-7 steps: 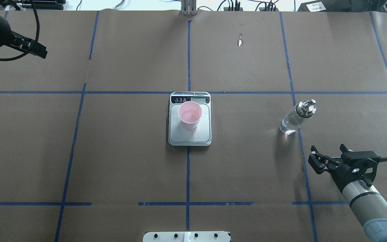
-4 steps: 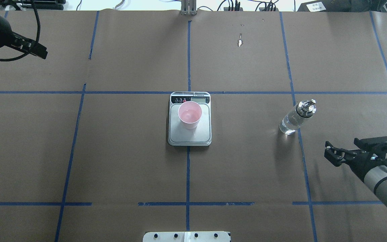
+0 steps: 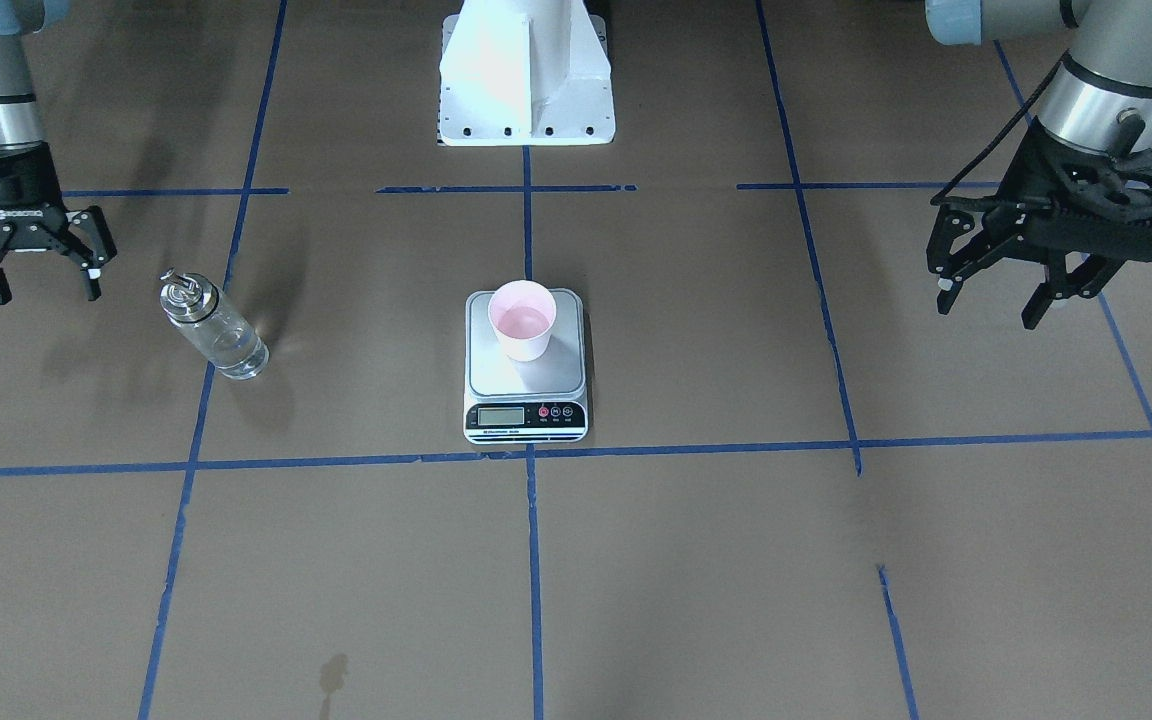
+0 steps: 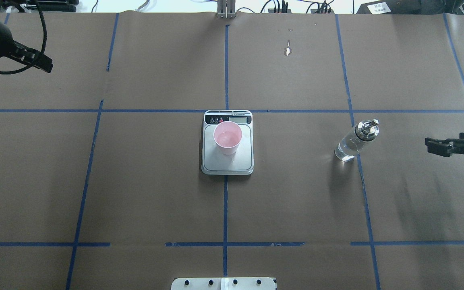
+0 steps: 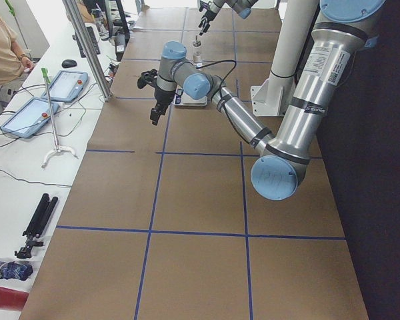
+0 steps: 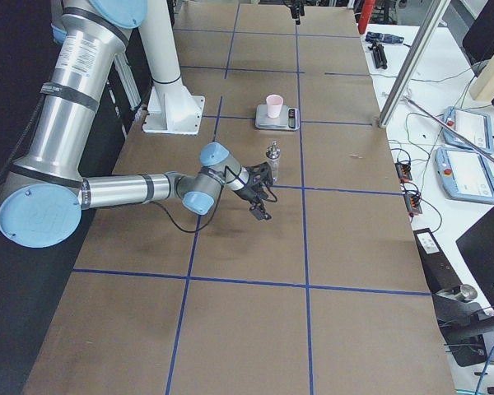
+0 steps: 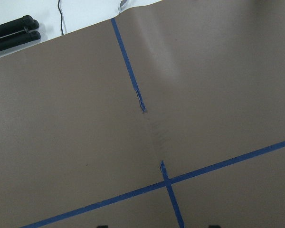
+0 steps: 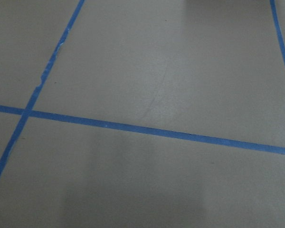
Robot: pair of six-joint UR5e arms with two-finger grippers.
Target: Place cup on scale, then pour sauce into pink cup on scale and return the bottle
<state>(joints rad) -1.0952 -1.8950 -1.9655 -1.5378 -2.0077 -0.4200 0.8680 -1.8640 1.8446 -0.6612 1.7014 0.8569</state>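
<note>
The pale pink cup [image 4: 227, 137] stands upright on the far half of the silver scale [image 4: 240, 160] at the table's middle; both also show in the front view, cup [image 3: 522, 320] and scale [image 3: 526, 378]. The clear glass bottle [image 4: 355, 141] with its silver cap stands alone on a blue tape line to the right, with clear sauce inside; it also shows in the front view [image 3: 211, 328]. My right gripper [image 3: 46, 293] is open and empty, apart from the bottle on its inner side. My left gripper [image 3: 986, 312] is open and empty, far off on the other side.
Blue tape lines divide the brown paper table cover [image 4: 296, 201]. The white robot base [image 3: 526, 90] stands at the near middle edge. Tablets and cables lie on the white side bench [image 6: 469, 132] beyond the table's far edge.
My right gripper has drawn away from the bottle, moving right and farther up the table to the overhead view's right edge. The bottle, cup and scale have not moved. The left arm barely shifted.
</note>
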